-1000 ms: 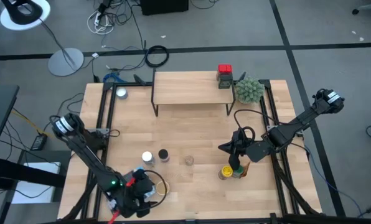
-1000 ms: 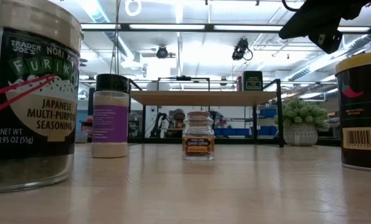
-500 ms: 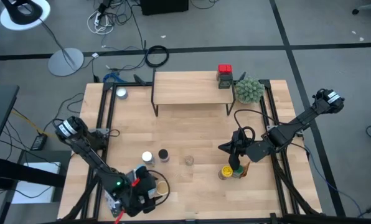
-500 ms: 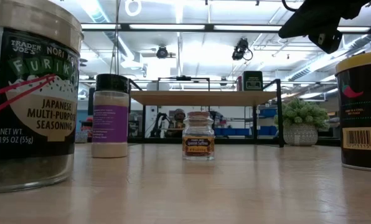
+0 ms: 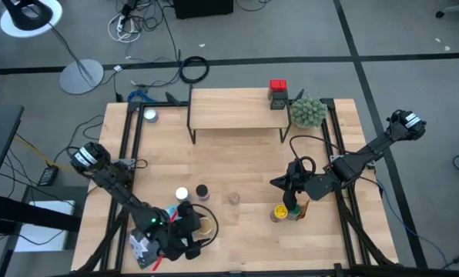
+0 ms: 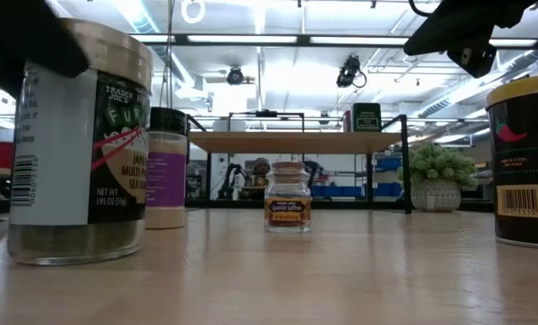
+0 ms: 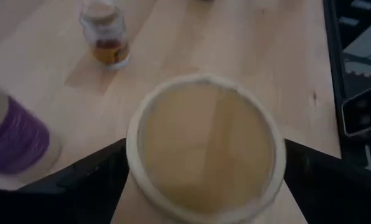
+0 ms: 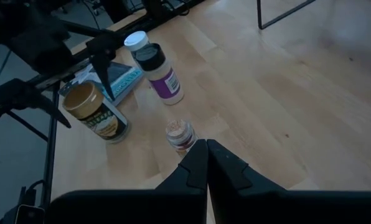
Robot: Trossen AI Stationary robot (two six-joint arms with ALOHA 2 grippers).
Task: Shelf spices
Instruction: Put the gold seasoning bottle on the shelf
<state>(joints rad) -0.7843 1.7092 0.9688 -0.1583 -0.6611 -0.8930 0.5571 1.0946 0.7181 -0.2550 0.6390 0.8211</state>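
Wooden counter [image 5: 237,165], mostly still a mess: only a dark red-lidded tin [image 5: 277,86] sits on the shelf [image 5: 233,106]. Left gripper [image 5: 192,231] is spread wide around the furikake jar [image 7: 205,146], jaws flanking it, not squeezing as far as I can tell. Right gripper [image 5: 278,183] hangs clenched and empty, yellow-lidded jar [image 5: 280,211] just below it, three small jars between the two grippers, so most spices are left

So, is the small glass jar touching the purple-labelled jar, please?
Apart: the low view shows bare tabletop between the small glass jar and the purple-labelled jar.
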